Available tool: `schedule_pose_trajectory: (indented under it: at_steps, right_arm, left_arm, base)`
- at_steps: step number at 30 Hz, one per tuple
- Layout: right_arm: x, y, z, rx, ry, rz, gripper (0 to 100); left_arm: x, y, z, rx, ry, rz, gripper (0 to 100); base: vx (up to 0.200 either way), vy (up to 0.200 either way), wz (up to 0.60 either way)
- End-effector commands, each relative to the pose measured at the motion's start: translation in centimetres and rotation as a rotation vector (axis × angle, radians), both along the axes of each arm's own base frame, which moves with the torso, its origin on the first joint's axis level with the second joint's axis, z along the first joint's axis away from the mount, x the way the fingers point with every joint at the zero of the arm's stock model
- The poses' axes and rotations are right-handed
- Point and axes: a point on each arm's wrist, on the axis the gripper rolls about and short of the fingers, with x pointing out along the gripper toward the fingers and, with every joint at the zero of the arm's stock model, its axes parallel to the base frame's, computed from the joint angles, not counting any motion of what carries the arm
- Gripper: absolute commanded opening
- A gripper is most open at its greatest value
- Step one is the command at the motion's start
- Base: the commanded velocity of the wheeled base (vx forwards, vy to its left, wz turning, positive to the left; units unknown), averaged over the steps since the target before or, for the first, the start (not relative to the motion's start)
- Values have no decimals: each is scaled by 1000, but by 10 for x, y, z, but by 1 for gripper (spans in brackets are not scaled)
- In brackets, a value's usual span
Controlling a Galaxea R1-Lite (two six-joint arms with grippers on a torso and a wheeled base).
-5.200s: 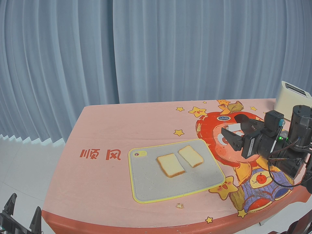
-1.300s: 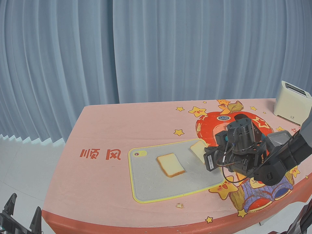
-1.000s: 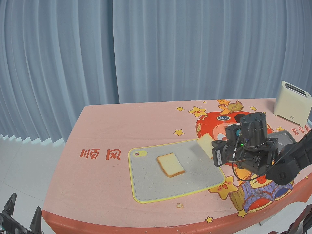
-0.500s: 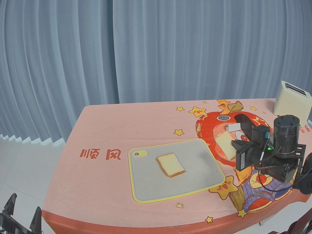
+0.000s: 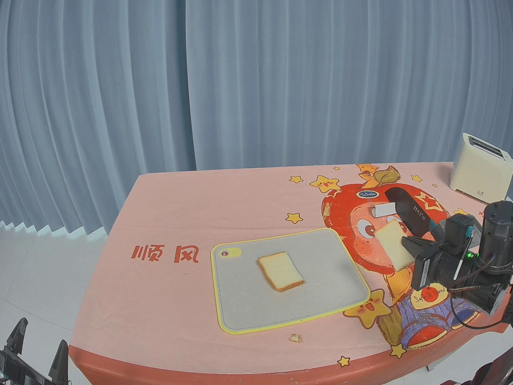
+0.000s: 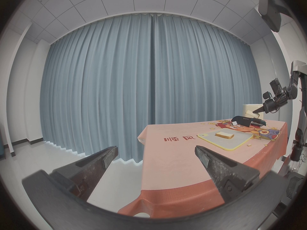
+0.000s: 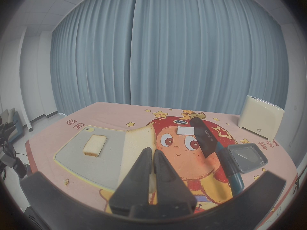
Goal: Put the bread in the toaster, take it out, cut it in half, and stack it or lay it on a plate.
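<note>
Bread half (image 5: 391, 243), pale with a brown crust, has left the cutting board (image 5: 331, 295) since a second ago and now hangs tilted over the counter (image 5: 214, 204) beside the knife (image 5: 409, 212), clamped in the right claw (image 7: 153, 153), which points level from the counter's right edge. The other half (image 5: 280, 271) lies flat on the board. Left claw (image 6: 155, 149) gapes apart, low off the counter's left.

Bright, even light from above; faint shadows — fisheye bending at edges.

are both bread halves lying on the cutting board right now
No, one bread half lies on the cutting board, while the right gripper holds the other half in the air beside it.
</note>
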Motion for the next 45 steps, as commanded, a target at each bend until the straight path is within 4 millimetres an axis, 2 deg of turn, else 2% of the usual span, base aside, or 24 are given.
schedule_pose_trajectory:
  at_steps: [1,12,24,45]
  right_arm:
    - [-9,-6,5,12,-25,3,0]
    - [-18,-6,12,30,-59,29,0]
    - [-20,-8,15,41,-76,28,0]
    - [-26,-12,32,87,-144,28,0]
  left_arm:
    - [0,0,-5,-1,1,1,100]
    - [0,0,-5,1,1,2,100]
    - [0,0,-5,1,1,2,100]
    - [0,0,-5,2,1,2,100]
  base:
    - [0,0,0]
    - [0,0,0]
    - [0,0,0]
    - [0,0,0]
